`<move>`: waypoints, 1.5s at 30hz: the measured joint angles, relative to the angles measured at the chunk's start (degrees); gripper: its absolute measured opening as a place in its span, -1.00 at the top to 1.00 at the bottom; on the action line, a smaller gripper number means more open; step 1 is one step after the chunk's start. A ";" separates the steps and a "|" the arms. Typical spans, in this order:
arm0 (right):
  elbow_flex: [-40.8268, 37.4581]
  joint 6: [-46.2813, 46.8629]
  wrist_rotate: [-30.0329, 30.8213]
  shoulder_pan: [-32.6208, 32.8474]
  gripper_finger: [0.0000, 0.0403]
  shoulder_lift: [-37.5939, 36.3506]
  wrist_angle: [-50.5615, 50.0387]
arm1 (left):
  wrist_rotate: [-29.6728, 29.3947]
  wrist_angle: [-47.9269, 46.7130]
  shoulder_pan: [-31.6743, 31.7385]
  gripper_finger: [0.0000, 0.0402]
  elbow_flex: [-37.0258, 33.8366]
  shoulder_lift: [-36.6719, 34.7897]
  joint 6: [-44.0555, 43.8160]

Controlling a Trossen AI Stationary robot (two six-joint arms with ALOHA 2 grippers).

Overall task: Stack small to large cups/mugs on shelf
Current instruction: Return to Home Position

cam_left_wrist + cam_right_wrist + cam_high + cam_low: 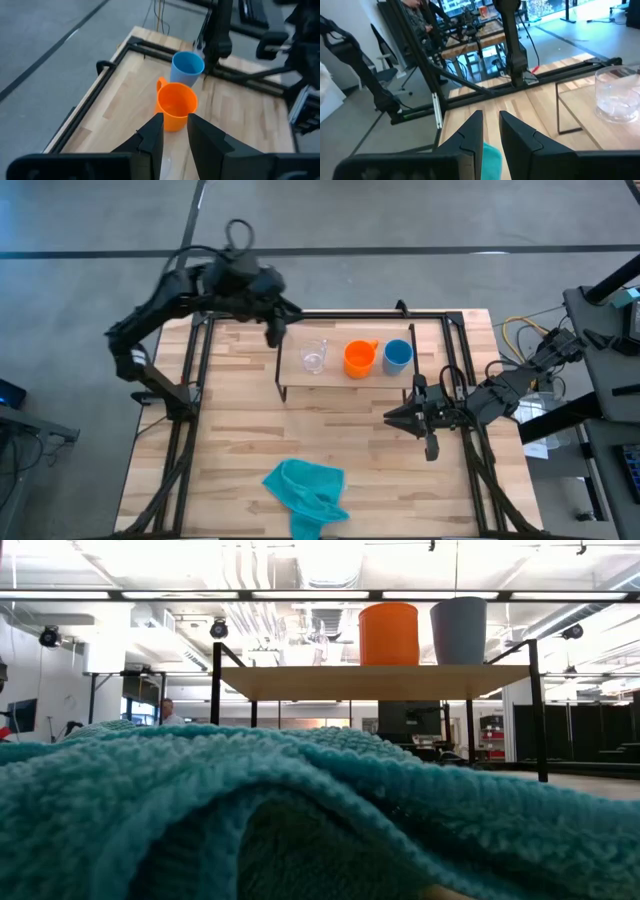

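Note:
The shelf (345, 383) is a light-wood board on a black wire frame, standing midway along the table's far side. On it, in a row from left to right, stand the clear glass cup (314, 357), the orange mug (359, 359) and the blue cup (397, 356), each upright on its base. My left gripper (275, 330) hovers off the shelf's far left corner, open by a narrow gap, and looks along the row past the orange mug (176, 105) to the blue cup (187, 68). My right gripper (400, 417) waits slightly open, well above the table, near the shelf's right front leg. It sees the glass cup (617, 97).
A crumpled teal cloth (305, 490) lies near the table's near edge and fills the low view's foreground (250, 820). Black frame rails (195, 380) run along the table's left, right and far sides. Bare wood lies between the shelf and the cloth.

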 joint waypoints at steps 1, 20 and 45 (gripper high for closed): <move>0.34 0.00 -0.01 0.00 0.71 0.00 0.01 | -0.04 -0.05 0.00 0.63 -0.28 -1.25 -0.89; 21.99 -11.87 -10.68 0.15 0.71 -0.69 -12.51 | 4.67 -1.45 -0.13 0.63 -2.29 -19.50 -9.24; 14.21 -14.65 -16.97 0.37 0.71 -13.20 -19.22 | 2.33 9.56 -0.15 0.63 -31.75 -46.26 -11.65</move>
